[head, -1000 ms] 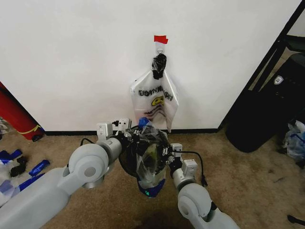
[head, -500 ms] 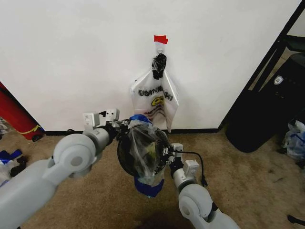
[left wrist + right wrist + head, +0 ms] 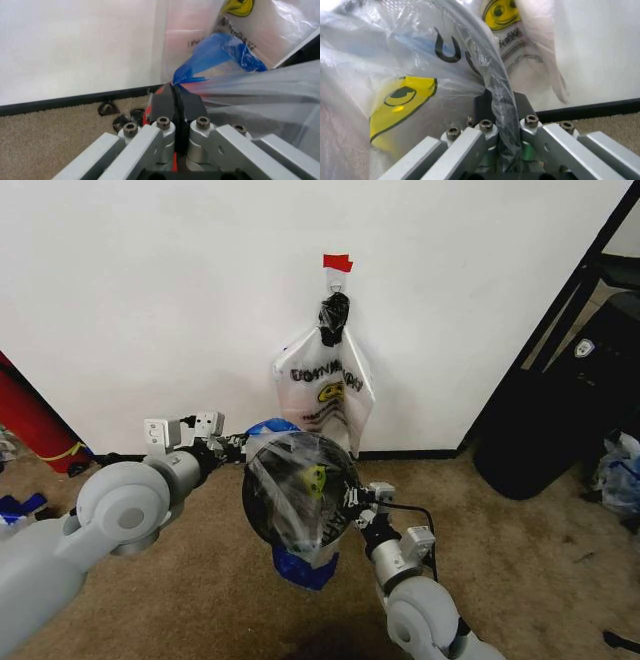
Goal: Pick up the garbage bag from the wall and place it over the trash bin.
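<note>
Red cylinder [image 3: 30, 425] far left; 2nd printed bag [image 3: 322, 385] on hook.

My left gripper [image 3: 176, 90] jaws pinch blue-taped edge of garbage bag [image 3: 220, 52]; white wall [image 3: 75, 45], black baseboard, carpet behind.

On the garbage bag [image 3: 415, 75] stretched close to the right wrist camera, a black "U" stands beside a yellow smiley — the rest of that print is cut off. The other printed bag [image 3: 325, 385] on the wall hook carries black lettering above a smiley — too small and creased to read.
</note>
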Controlling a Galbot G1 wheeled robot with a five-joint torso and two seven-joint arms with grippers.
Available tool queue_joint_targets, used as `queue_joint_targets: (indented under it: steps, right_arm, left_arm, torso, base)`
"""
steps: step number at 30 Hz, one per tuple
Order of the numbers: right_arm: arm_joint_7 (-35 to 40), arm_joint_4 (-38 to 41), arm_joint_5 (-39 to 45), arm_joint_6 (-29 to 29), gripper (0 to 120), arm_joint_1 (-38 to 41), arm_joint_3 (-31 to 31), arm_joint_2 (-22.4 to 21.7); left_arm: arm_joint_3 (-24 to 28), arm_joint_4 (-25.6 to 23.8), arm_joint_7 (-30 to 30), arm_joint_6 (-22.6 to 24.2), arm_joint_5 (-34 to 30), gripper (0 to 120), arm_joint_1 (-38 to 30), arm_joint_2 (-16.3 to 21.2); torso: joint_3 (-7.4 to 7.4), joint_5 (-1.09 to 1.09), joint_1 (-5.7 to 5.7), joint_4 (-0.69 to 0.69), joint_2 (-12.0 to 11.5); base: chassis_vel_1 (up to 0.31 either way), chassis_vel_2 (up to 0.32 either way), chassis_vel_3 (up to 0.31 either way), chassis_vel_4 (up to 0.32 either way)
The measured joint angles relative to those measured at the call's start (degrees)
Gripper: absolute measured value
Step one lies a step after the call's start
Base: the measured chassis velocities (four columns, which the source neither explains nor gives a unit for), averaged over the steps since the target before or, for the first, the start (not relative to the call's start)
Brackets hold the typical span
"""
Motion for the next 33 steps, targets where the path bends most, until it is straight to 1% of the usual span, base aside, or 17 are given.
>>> queue_joint_targets:
  steps: [6, 9, 10, 12, 13, 17, 18, 19, 20, 22, 23, 24, 26, 27, 29, 30, 33]
  right_arm:
    - [0.6, 0.0, 0.7, 0.0, 0, -0.4, 0.7, 0.3]
    - [1.4, -0.7, 0.6, -0.6, 0, -0.5, 1.3, 1.0]
    - [1.4, -0.7, 0.6, -0.6, 0, -0.5, 1.3, 1.0]
    - [2.5, -1.8, 0.9, -0.9, 0, -0.6, 2.1, 2.3]
    - [2.5, -1.8, 0.9, -0.9, 0, -0.6, 2.1, 2.3]
    - [4.9, -2.6, 3.5, -1.6, 0, -0.5, 3.4, 4.1]
    - [5.5, -2.7, 4.4, -1.9, 0, -0.3, 3.7, 4.3]
    - [5.5, -2.7, 4.4, -1.9, 0, -0.3, 3.7, 4.3]
    - [5.8, -2.7, 5.0, -2.0, 0, -0.1, 4.0, 4.4]
    - [6.2, -2.6, 5.8, -2.2, 0, 0.0, 4.9, 4.4]
    - [6.2, -2.6, 5.8, -2.2, 0, 0.0, 4.9, 4.4]
    - [6.3, -2.2, 6.0, -2.3, 0, -0.8, 6.1, 4.5]
    - [6.6, -1.4, 6.4, -2.3, 0, -1.9, 7.9, 4.6]
    - [7.1, -0.5, 9.0, -3.0, 0, -2.3, 10.1, 4.8]
    - [7.7, 0.2, 11.5, -3.5, 0, -2.4, 11.6, 4.8]
    - [7.7, 0.2, 11.5, -3.5, 0, -2.4, 11.6, 4.8]
    - [8.3, 0.5, 14.2, -4.0, 0, -1.9, 13.0, 4.6]
  left_arm:
    - [-0.2, -1.9, -0.7, 1.4, -0.3, 0, 0.1, -1.0]
    - [-0.9, -3.5, -1.7, 1.9, 0.5, 11, 1.1, -1.1]
    - [-0.9, -3.5, -1.7, 1.9, 0.5, 11, 1.1, -1.1]
    - [-1.6, -5.1, -1.9, 2.0, 1.9, 23, 2.7, -1.1]
    - [-1.6, -5.1, -1.9, 2.0, 1.9, 23, 2.7, -1.1]
    - [-3.3, -7.8, -2.3, 1.7, 5.2, 41, 5.5, -1.5]
    - [-5.4, -9.4, -2.7, 1.2, 6.2, 46, 7.6, -2.1]
    - [-5.4, -9.4, -2.7, 1.2, 6.2, 46, 7.6, -2.1]
    - [-7.6, -11.1, -3.0, 0.2, 7.2, 51, 10.2, -3.1]
    - [-9.0, -13.8, -3.3, -1.1, 8.1, 59, 13.8, -5.0]
    - [-9.0, -13.8, -3.3, -1.1, 8.1, 59, 13.8, -5.0]
    - [-8.6, -15.0, -3.2, -1.8, 8.4, 66, 14.9, -6.5]
    - [-7.3, -16.2, -2.3, -2.5, 8.5, 74, 16.1, -8.5]
    - [-5.7, -16.6, -1.5, -3.2, 8.4, 86, 18.3, -10.6]
    - [-5.2, -16.6, -0.9, -3.9, 8.3, 94, 19.3, -11.7]
    - [-5.2, -16.6, -0.9, -3.9, 8.3, 94, 19.3, -11.7]
    - [-5.4, -16.6, 0.0, -4.4, 8.1, 103, 21.0, -12.5]
  torso:
    - [0.0, 0.0, 0.0, 0.0, 0.0]
    - [0.0, 0.0, 0.0, 0.0, 0.0]
    - [0.0, 0.0, 0.0, 0.0, 0.0]
    - [0.0, 0.01, 0.0, 0.0, 0.0]
    - [0.0, 0.01, 0.0, 0.0, 0.0]
    - [0.0, 0.0, 0.0, -0.02, 0.0]
    - [0.0, 0.01, 0.0, -0.02, 0.0]
    - [0.0, 0.01, 0.0, -0.02, 0.0]
    - [0.0, 0.02, 0.0, 0.0, 0.0]
    - [0.0, -0.01, 0.0, 0.05, 0.0]
    - [0.0, -0.01, 0.0, 0.05, 0.0]
    - [0.0, 0.0, 0.0, 0.05, 0.0]
    - [0.0, -0.02, 0.0, -0.06, 0.0]
    - [0.0, 0.02, 0.0, -0.01, 0.0]
    - [0.0, -0.01, 0.0, 0.01, 0.0]
    - [0.0, -0.01, 0.0, 0.01, 0.0]
    - [0.0, 0.01, 0.0, 0.01, 0.0]
  base:
    - [0.0, 0.0, 0.0, 0.0]
    - [0.0, 0.0, 0.0, 0.0]
    - [0.0, 0.0, 0.0, 0.0]
    - [0.0, 0.0, 0.0, 0.0]
    - [0.0, 0.0, 0.0, 0.0]
    - [0.0, 0.0, 0.0, 0.0]
    - [0.0, 0.0, 0.0, 0.0]
    - [0.0, 0.0, 0.0, 0.0]
    - [0.0, 0.0, 0.0, 0.0]
    - [0.0, 0.0, 0.0, 0.0]
    - [0.0, 0.0, 0.0, 0.0]
    - [0.0, 0.0, 0.0, 0.0]
    - [0.0, 0.0, 0.0, 0.0]
    - [0.0, 0.0, 0.0, 0.0]
    - [0.0, 0.0, 0.0, 0.0]
    - [0.0, 0.0, 0.0, 0.0]
    - [0.0, 0.0, 0.0, 0.0]
